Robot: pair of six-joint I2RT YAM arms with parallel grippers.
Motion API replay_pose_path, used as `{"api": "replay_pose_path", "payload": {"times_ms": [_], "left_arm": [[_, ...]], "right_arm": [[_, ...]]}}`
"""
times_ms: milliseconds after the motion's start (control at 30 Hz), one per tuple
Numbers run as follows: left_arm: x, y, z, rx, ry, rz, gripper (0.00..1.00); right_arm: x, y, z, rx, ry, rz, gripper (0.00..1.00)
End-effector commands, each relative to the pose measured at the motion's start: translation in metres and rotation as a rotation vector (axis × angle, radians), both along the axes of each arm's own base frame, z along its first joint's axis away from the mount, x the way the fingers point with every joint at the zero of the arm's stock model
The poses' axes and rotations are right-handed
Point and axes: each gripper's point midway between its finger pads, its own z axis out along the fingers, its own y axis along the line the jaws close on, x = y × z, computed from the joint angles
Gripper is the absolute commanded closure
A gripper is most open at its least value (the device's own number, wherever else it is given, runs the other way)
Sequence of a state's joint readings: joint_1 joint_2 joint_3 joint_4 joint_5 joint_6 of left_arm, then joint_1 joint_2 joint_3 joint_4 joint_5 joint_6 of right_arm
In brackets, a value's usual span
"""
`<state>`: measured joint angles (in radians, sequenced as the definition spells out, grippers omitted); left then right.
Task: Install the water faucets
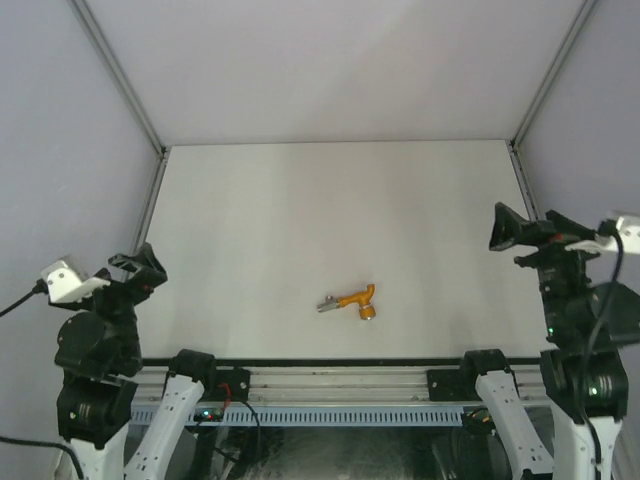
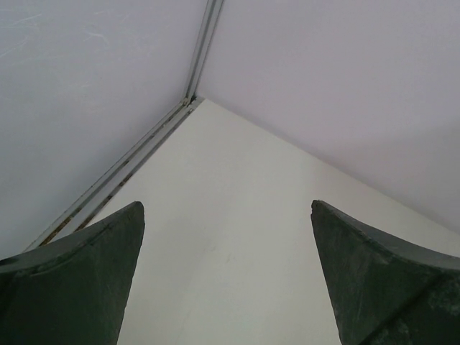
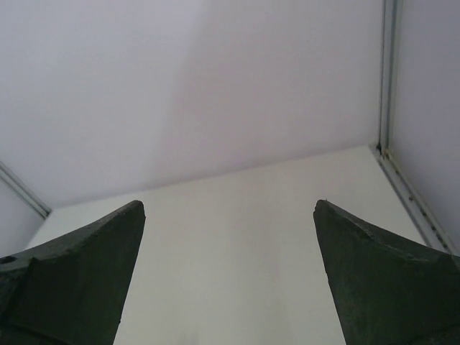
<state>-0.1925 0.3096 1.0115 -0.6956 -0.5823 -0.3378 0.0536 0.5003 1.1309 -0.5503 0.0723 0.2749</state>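
Note:
The small orange-yellow faucet (image 1: 358, 299) lies on the white table near the front middle in the top view, its knob toward the front. A small grey metal fitting (image 1: 327, 304) sits at its left end, touching it. My left gripper (image 1: 140, 267) is open and empty at the table's left edge, far from the faucet. My right gripper (image 1: 515, 232) is open and empty at the right edge. Each wrist view shows only its own spread fingers (image 2: 93, 273) (image 3: 86, 273) over bare table; the faucet is out of view there.
Pale walls with metal corner rails (image 1: 118, 75) enclose the table (image 1: 330, 210) on three sides. A black and metal rail (image 1: 340, 382) with the arm bases runs along the near edge.

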Motion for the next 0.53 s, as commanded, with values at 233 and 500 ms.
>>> {"api": "replay_pose_path", "payload": {"times_ms": [233, 500], "left_arm": [[-0.024, -0.018, 0.011, 0.001, -0.002, -0.135, 0.0], [-0.026, -0.017, 0.012, 0.003, -0.01, -0.134, 0.0]], "right_arm": [[-0.025, 0.026, 0.019, -0.118, -0.047, 0.17, 0.0], [-0.022, 0.036, 0.016, -0.144, -0.024, 0.231, 0.0]]}}
